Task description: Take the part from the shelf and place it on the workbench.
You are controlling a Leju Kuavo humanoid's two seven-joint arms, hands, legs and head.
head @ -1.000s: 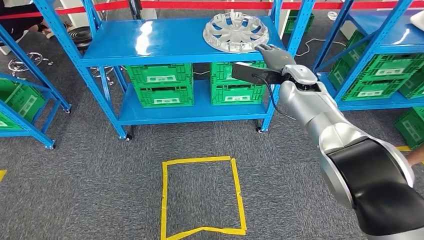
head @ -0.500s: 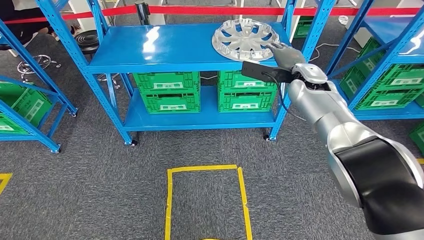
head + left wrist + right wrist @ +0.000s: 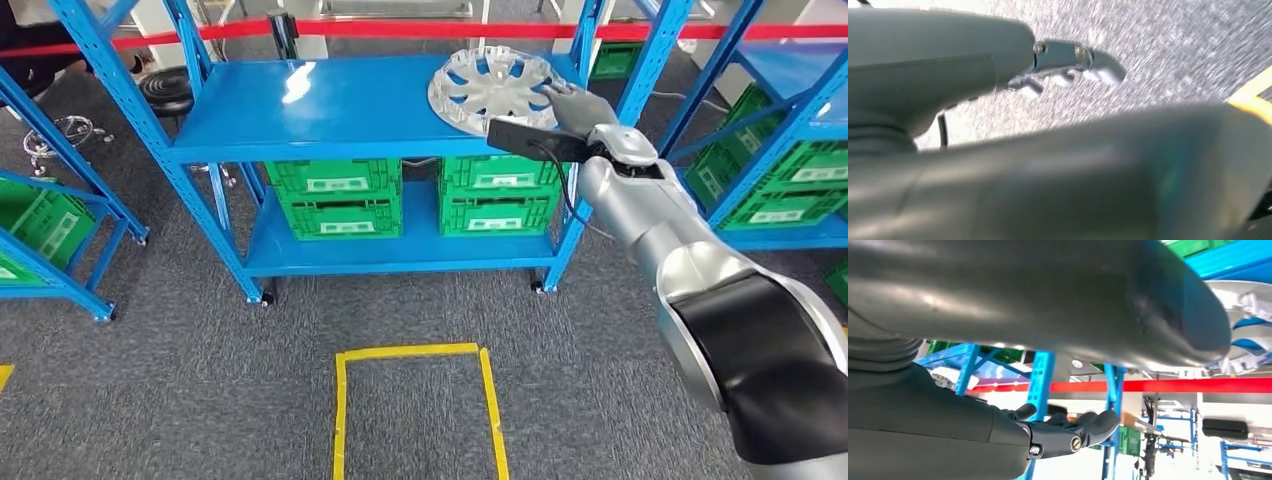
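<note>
A silver wheel cover (image 3: pixel 490 88) lies flat on the top board of the blue shelf (image 3: pixel 330 105), near its right post. My right hand (image 3: pixel 572 106) reaches over the shelf's front edge, and its fingers are near the wheel cover's right rim. In the right wrist view the fingers (image 3: pixel 1068 432) are stretched out with nothing between them, and the wheel cover (image 3: pixel 1243 305) lies just beyond the thick thumb. My left hand (image 3: pixel 1068 60) hangs over the grey carpet and holds nothing.
Green crates (image 3: pixel 335 195) fill the shelf's lower board. More blue racks stand at the left (image 3: pixel 60 200) and right (image 3: pixel 780 100). A red barrier tape (image 3: pixel 400 28) runs behind. A yellow tape square (image 3: pixel 415 352) marks the carpet before the shelf.
The camera has moved closer to the shelf, so the whole scene has slid down the picture. My right hand is still near the wheel cover's right rim.
</note>
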